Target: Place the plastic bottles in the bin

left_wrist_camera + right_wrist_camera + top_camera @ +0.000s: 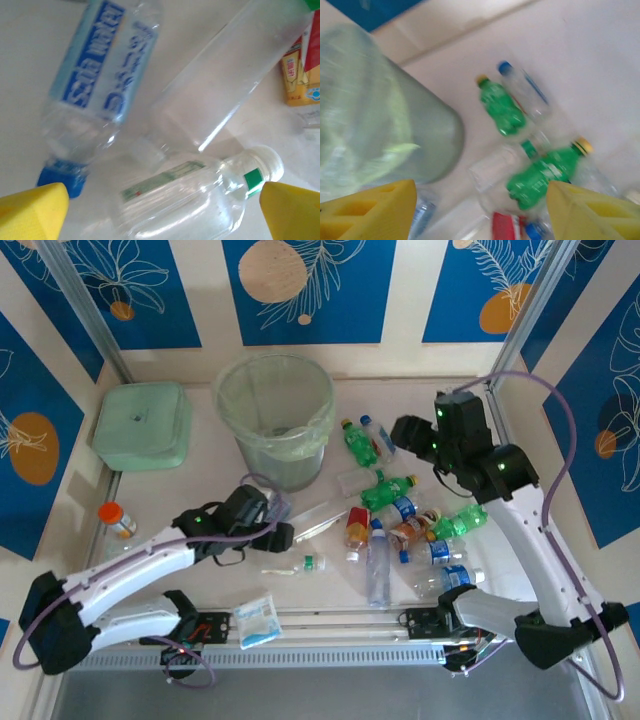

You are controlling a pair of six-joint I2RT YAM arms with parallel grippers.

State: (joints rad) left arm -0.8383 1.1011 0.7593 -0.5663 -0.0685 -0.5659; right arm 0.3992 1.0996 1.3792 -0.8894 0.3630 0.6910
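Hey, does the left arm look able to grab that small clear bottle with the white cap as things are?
Probably yes: the left end effector is open, with the small clear bottle lying uncovered below its fingers.

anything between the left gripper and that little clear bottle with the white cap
Nothing visible: the small clear plastic bottle with the white cap lies below the yellow fingers of the open left gripper. The cap of a blue-labelled clear bottle sits below one finger and might get nudged.
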